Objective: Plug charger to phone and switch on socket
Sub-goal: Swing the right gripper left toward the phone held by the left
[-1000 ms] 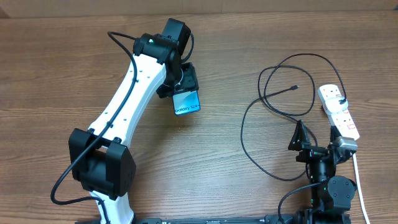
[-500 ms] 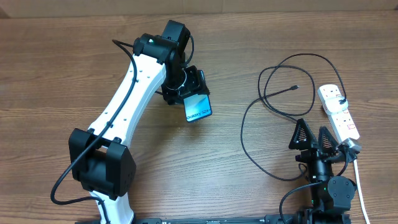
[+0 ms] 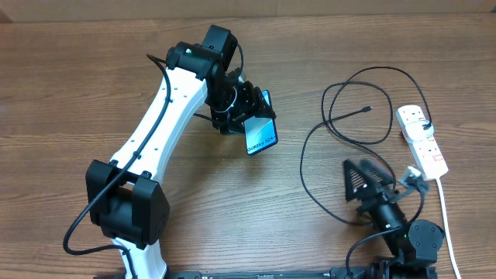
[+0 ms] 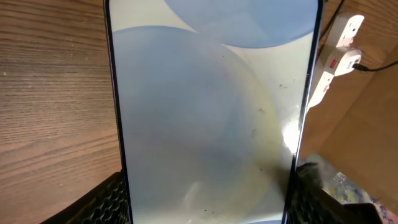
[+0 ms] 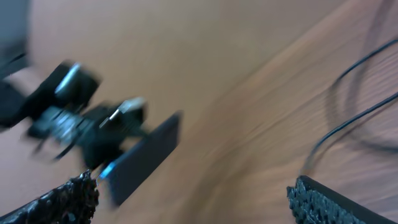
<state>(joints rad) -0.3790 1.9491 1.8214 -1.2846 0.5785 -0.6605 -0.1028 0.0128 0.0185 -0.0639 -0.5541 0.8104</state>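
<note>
Wooden table [image 3: 93, 77] carries the white socket [image 3: 422, 139] at the far right, with the black charger [image 3: 302, 159] plugged into it and looping leftward, its connector tip [image 3: 369, 108] lying free on the wood. The left gripper [image 3: 246, 116] is clamped on the tilted phone [image 3: 262, 136], 2 fingers [image 4: 115, 199] on its long edges, well left of the cable. The right gripper [image 3: 370, 180] hovers near the cable's lower loop, jaws spread wide, holding nothing.
</note>
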